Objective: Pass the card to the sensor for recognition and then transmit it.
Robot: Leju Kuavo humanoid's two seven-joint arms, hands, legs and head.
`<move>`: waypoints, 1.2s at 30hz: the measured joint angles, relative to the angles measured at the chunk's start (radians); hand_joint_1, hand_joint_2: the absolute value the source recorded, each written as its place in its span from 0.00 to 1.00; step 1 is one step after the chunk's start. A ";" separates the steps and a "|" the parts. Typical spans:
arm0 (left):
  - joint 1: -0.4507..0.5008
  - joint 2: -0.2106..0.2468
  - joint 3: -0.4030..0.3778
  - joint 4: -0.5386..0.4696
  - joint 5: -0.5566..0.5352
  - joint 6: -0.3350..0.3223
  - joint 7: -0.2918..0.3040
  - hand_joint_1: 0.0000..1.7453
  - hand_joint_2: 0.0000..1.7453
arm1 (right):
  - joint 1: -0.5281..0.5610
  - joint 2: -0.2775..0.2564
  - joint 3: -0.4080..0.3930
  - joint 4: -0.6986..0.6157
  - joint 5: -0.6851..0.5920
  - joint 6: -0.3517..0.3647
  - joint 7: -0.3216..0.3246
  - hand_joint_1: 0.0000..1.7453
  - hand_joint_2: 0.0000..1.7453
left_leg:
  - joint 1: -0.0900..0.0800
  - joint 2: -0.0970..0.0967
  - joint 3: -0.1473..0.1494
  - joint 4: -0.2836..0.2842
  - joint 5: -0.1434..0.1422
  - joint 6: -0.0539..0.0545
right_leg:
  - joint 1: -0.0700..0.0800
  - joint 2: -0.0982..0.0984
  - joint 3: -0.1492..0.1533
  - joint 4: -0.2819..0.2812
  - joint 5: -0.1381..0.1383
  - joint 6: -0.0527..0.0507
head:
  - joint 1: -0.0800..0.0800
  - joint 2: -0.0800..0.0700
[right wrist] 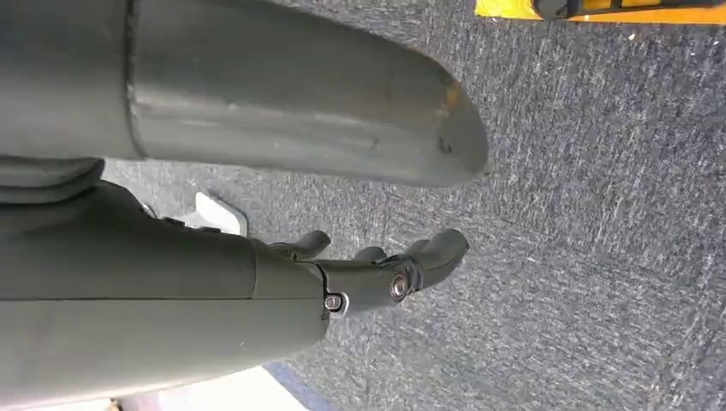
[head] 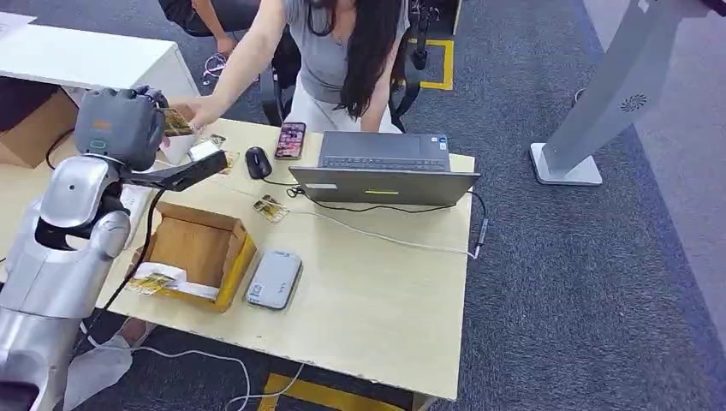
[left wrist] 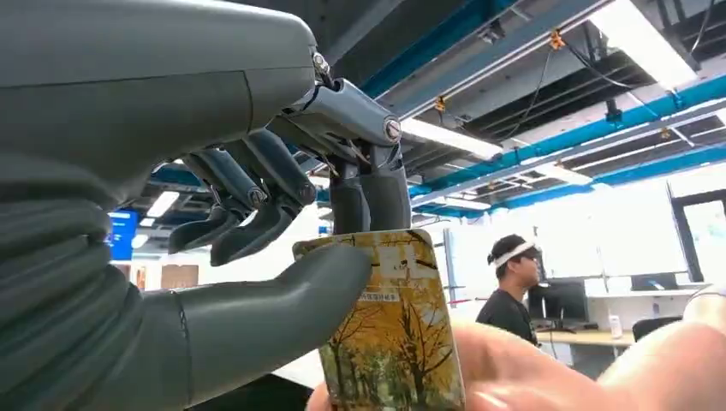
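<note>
Office: desk (head: 385, 317); laptop (head: 383, 175); carpet (head: 582, 282); monitors (left wrist: 561, 301)

Person's hand (head: 199, 110) just beside left hand (head: 120, 127).

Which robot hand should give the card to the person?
Left. The left hand already pinches the card, and a person's hand touches it. The right hand hangs over the floor.

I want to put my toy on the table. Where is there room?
The bare wood on the table, between the grey device and the near right corner, in front of the laptop. It is crowded near the cardboard box, mouse and phone.
</note>
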 joint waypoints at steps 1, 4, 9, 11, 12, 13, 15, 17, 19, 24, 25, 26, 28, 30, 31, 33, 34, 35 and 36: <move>-0.001 0.002 -0.001 0.004 0.001 0.000 0.000 1.00 1.00 | 0.000 -0.002 0.002 0.004 0.000 0.000 0.000 0.00 0.00 | 0.000 0.000 0.000 0.000 0.000 0.000 | 0.000 0.000 0.000 0.000 0.000 0.000 | 0.000 0.000; -0.002 0.006 -0.002 0.016 0.004 0.002 0.000 1.00 1.00 | -0.001 -0.007 0.008 0.014 0.000 -0.004 0.001 0.00 0.00 | 0.000 0.000 0.000 0.000 0.000 0.000 | 0.000 0.000 0.000 0.000 0.000 0.000 | 0.000 0.000; -0.002 0.006 -0.002 0.035 0.015 0.009 0.005 0.00 1.00 | -0.001 -0.013 0.011 0.025 0.000 -0.009 0.005 0.00 0.00 | 0.000 0.000 0.000 0.000 0.000 0.000 | 0.000 0.000 0.000 0.000 0.000 0.000 | 0.000 0.000; -0.002 0.006 -0.002 0.041 0.014 0.009 0.010 0.00 1.00 | -0.002 -0.014 0.011 0.029 0.000 -0.009 0.005 0.00 0.00 | 0.000 0.000 0.000 0.000 0.000 0.000 | 0.000 0.000 0.000 0.000 0.000 0.000 | 0.000 0.000; -0.002 0.006 -0.002 0.044 0.014 0.009 0.012 0.00 1.00 | -0.003 -0.015 0.011 0.030 0.000 -0.010 0.006 0.00 0.00 | 0.000 0.000 0.000 0.000 0.000 0.000 | 0.000 0.000 0.000 0.000 0.000 0.000 | 0.000 0.000; -0.002 0.006 -0.002 0.047 0.013 0.009 0.014 0.00 1.00 | -0.003 -0.015 0.011 0.031 0.000 -0.011 0.006 0.00 0.00 | 0.000 0.000 0.000 0.000 0.000 0.000 | 0.000 0.000 0.000 0.000 0.000 0.000 | 0.000 0.000; -0.002 0.006 -0.002 0.051 0.012 0.011 0.018 0.00 1.00 | -0.003 -0.016 0.011 0.033 0.000 -0.012 0.007 0.00 0.00 | 0.000 0.000 0.000 0.000 0.000 0.000 | 0.000 0.000 0.000 0.000 0.000 0.000 | 0.000 0.000; -0.001 0.006 -0.002 0.053 0.012 0.015 0.018 0.00 1.00 | -0.004 -0.016 0.011 0.033 0.000 -0.012 0.007 0.00 0.00 | 0.000 0.000 0.000 0.000 0.000 0.000 | 0.000 0.000 0.000 0.000 0.000 0.000 | 0.000 0.000; 0.000 0.006 -0.002 0.053 0.013 0.018 0.018 0.00 1.00 | -0.004 -0.017 0.011 0.033 0.000 -0.012 0.007 0.00 0.00 | 0.000 0.000 0.000 0.000 0.000 0.000 | 0.000 0.000 0.000 0.000 0.000 0.000 | 0.000 0.000; 0.010 0.007 -0.002 0.051 0.044 0.038 0.006 0.00 1.00 | -0.005 -0.017 0.011 0.035 0.000 -0.014 0.007 0.00 0.00 | 0.000 0.000 0.000 0.000 0.000 0.000 | 0.000 0.000 0.000 0.000 0.000 0.000 | 0.000 0.000; 0.024 0.008 -0.002 0.041 0.065 0.050 -0.007 0.00 1.00 | -0.006 -0.017 0.011 0.038 0.000 -0.017 0.008 0.00 0.00 | 0.000 0.000 -0.001 0.000 0.000 0.000 | 0.000 0.000 0.001 0.000 0.000 0.000 | 0.000 0.000; 0.047 0.010 0.000 0.020 0.093 0.067 -0.023 0.00 1.00 | -0.006 -0.017 0.011 0.039 0.000 -0.020 0.008 0.00 0.00 | 0.000 0.000 -0.001 0.000 0.000 0.000 | 0.000 0.000 0.002 0.001 0.000 0.000 | 0.000 0.000; 0.126 0.023 0.013 -0.054 0.163 0.104 -0.057 0.00 1.00 | -0.006 -0.017 0.011 0.043 0.000 -0.029 0.006 0.00 0.00 | 0.000 0.002 -0.001 -0.001 0.000 0.000 | 0.000 0.002 0.002 0.001 0.000 0.000 | 0.000 0.000; 0.250 0.034 0.056 -0.171 0.249 0.148 -0.106 0.00 1.00 | -0.005 -0.017 0.006 0.046 0.000 -0.036 0.001 0.00 0.00 | -0.001 0.005 -0.001 -0.001 -0.002 0.000 | 0.000 0.005 0.000 0.001 0.000 0.000 | -0.001 0.000; 0.303 0.037 0.078 -0.215 0.271 0.158 -0.124 0.00 1.00 | -0.005 -0.016 0.005 0.047 0.000 -0.039 -0.002 0.00 0.00 | -0.001 0.006 -0.001 -0.001 -0.002 0.000 | 0.000 0.006 -0.001 0.001 -0.001 0.000 | 0.000 0.000; 0.387 0.039 0.123 -0.292 0.293 0.167 -0.151 0.00 1.00 | -0.005 -0.016 -0.003 0.048 0.000 -0.040 -0.005 0.00 0.00 | 0.000 0.005 -0.002 -0.001 -0.002 0.001 | 0.000 0.004 -0.001 0.000 -0.002 0.000 | 0.000 0.000; 0.424 0.040 0.141 -0.327 0.314 0.172 -0.169 0.00 1.00 | -0.006 -0.016 -0.008 0.048 0.000 -0.040 -0.008 0.00 0.00 | 0.000 0.004 -0.003 -0.001 -0.002 0.001 | 0.000 0.003 0.000 0.000 -0.002 0.000 | 0.000 0.000; 0.472 0.040 0.165 -0.365 0.338 0.185 -0.190 0.00 1.00 | -0.007 -0.015 -0.013 0.048 0.000 -0.040 -0.009 0.00 0.00 | 0.000 0.005 -0.002 -0.001 -0.003 0.000 | 0.000 0.003 0.000 0.000 -0.003 0.000 | 0.000 0.000; 0.532 0.039 0.198 -0.414 0.376 0.212 -0.219 0.00 1.00 | -0.008 -0.015 -0.018 0.047 0.000 -0.040 -0.012 0.00 0.00 | 0.000 0.007 -0.002 -0.002 -0.004 -0.001 | 0.000 0.006 0.000 0.001 -0.003 -0.001 | -0.001 0.000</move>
